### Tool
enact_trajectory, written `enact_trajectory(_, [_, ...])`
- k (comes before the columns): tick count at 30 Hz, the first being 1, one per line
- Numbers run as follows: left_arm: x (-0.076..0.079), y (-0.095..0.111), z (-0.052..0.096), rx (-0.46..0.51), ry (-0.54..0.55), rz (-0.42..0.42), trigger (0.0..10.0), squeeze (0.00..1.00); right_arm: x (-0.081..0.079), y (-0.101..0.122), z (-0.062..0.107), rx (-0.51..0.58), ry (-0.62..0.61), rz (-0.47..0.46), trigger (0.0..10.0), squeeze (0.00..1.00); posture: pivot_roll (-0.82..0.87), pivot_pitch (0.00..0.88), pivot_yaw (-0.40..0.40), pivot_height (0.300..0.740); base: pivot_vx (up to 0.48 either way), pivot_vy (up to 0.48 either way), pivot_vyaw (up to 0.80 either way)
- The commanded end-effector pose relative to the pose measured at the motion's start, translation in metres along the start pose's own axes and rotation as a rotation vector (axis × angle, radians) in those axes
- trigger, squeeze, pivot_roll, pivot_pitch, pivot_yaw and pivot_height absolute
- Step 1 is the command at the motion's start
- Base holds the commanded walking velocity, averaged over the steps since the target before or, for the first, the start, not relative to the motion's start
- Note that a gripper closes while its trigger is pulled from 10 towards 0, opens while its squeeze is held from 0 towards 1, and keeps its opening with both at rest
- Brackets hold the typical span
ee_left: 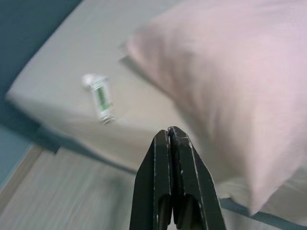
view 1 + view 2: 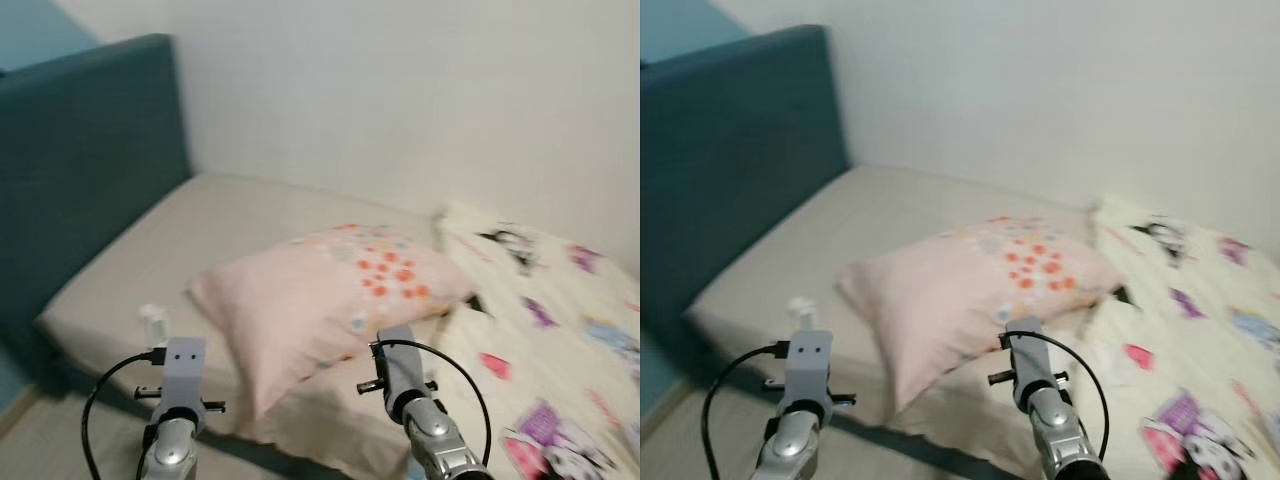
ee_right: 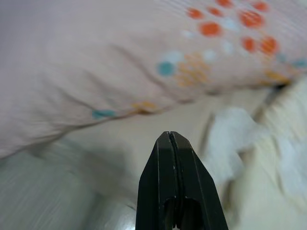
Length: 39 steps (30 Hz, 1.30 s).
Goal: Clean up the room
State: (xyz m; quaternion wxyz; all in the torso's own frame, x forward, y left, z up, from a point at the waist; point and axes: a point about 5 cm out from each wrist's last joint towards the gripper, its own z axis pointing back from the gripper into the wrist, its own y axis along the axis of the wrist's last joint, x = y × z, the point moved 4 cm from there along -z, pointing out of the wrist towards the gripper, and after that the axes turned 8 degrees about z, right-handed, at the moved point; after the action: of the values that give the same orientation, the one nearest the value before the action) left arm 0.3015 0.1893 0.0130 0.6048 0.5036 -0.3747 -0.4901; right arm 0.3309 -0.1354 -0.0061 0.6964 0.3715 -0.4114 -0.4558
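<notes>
A bed [image 2: 150, 260] spans the scene, its beige sheet bare along my left side up to a teal headboard [image 2: 90, 150]. A white wall [image 2: 400, 90] closes off the far edge. The near edge of the mattress runs just ahead of my arms, with a strip of wood-look floor [image 1: 62, 191] below it.

A patterned duvet [image 2: 560, 330] covers the right part of the bed and is cut off by the frame at the right and bottom. Its prints are blurred.

A pink pillow [image 2: 320, 290] lies mid-bed, long axis running diagonally from the near edge back toward the duvet. Its near corner overhangs the mattress edge, and its far end, printed with orange and blue dots, touches the duvet.

A small tube [image 1: 100, 96], white with a green label, lies on the sheet near the front left corner, just beside the mattress edge and apart from the pillow. Its long axis runs roughly from the edge inward, white cap end pointing inward. The label text is unreadable.

My left gripper [image 1: 171, 136] hangs over the near edge, between tube and pillow, fingers pressed together on nothing. My right gripper [image 3: 169, 139] is low before the pillow's dotted end, fingers likewise closed and empty.
</notes>
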Motion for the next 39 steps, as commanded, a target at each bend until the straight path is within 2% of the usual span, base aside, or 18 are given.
enact_trajectory(1, [0.0035, -0.0014, 0.0014, -0.005, -0.015, -0.003, 10.0, 0.00, 0.0026, -0.0047, 0.0009, -0.022, -0.008, -0.023, 10.0, 0.00, 0.03, 0.031, -0.072, 0.740, 0.000, 0.000, -0.80])
enact_trajectory(31, [0.0046, 0.0060, 0.0015, 0.026, 0.003, 0.018, 10.0, 0.00, 0.0034, -0.0051, 0.0014, -0.022, -0.004, -0.043, 10.0, 0.00, 0.03, 0.043, -0.067, 0.740, 0.000, 0.000, -0.80])
enact_trajectory(39, [0.0094, 0.0034, 0.0059, 0.018, -0.011, 0.039, 10.0, 0.00, 0.0007, -0.0041, 0.0010, -0.021, 0.016, -0.021, 10.0, 0.00, 0.03, 0.046, -0.067, 0.740, 0.000, 0.000, 0.00])
